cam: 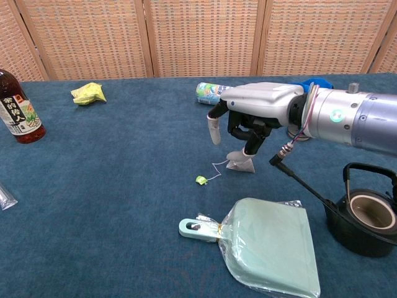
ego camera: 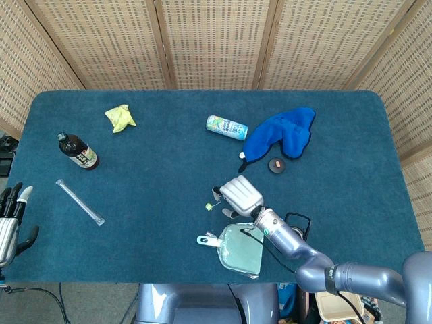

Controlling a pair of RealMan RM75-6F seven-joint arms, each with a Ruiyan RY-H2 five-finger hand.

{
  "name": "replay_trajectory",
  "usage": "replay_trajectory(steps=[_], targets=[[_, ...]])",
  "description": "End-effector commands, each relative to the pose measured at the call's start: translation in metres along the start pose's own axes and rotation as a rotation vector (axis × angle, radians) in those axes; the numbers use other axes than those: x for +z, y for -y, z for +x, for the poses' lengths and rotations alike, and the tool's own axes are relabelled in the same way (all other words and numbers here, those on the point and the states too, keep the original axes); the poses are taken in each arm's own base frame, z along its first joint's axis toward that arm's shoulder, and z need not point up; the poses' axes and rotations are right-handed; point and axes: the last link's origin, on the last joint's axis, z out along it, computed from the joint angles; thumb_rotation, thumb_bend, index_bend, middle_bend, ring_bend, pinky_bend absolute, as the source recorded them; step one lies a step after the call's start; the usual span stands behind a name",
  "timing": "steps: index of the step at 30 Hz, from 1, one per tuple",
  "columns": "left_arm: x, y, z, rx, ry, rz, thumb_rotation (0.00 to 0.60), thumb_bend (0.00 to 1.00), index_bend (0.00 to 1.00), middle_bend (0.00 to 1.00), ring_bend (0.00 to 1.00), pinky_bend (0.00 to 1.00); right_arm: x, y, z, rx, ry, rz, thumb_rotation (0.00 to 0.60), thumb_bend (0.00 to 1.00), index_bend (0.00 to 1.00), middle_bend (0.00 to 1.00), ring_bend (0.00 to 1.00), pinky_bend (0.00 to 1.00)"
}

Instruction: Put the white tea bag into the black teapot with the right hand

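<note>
Hovering over the pyramid-shaped white tea bag (cam: pixel 240 163) on the napped blue desk (cam: pixel 111 186), the right robot hand (cam: pixel 245 121) holds nothing, fingers spread, glossy black teapot (cam: pixel 365 217) well apart.

The table (ego camera: pixel 135 202) is covered in deep teal-blue carpet-like cloth, backed by tan woven-cane screens (ego camera: pixel 209 40) with wooden frames. The right hand (cam: pixel 248 121) is silver-grey with black joints and pale fingertips (cam: pixel 214 133); the left hand (ego camera: pixel 10 216) is black and grey. The tea bag (cam: pixel 240 163) is greyish-white with a white string and a yellow-green tag (cam: pixel 201 180). The teapot (cam: pixel 366 220) is black with a tan inner rim. The dustpan (cam: pixel 267 251) is pale mint green. At 12 o'clock from it lie a turquoise-and-white can (ego camera: pixel 227 126) and a bright blue cloth (ego camera: pixel 280 131). A crumpled yellow packet (ego camera: pixel 119 117) and a dark brown bottle (ego camera: pixel 79 152) with a red-and-white label lie at 10 o'clock.
</note>
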Motion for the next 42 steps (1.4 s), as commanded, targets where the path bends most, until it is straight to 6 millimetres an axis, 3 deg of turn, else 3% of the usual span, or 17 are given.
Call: replay_trajectory(steps=[1,19,42], targets=[[0.0,0.0,-0.001,-0.002,0.002,0.001,0.6,0.38,0.0,0.0,0.0,0.0,0.004,0.002,-0.008,-0.023,0.006,-0.011,0.582,0.46,0.5,0.94,0.98,1.0],[0.001,0.003,-0.007,-0.017,0.022,0.008,0.6,0.38,0.0,0.0,0.0,0.0,0.02,0.018,-0.029,-0.193,-0.001,-0.005,0.581,0.46,0.5,0.95,0.99,1.0],[-0.003,0.012,-0.012,-0.032,0.033,0.028,0.6,0.38,0.0,0.0,0.0,0.0,0.044,0.033,-0.047,-0.267,0.043,0.004,0.586,0.46,0.51,0.95,0.99,1.0]])
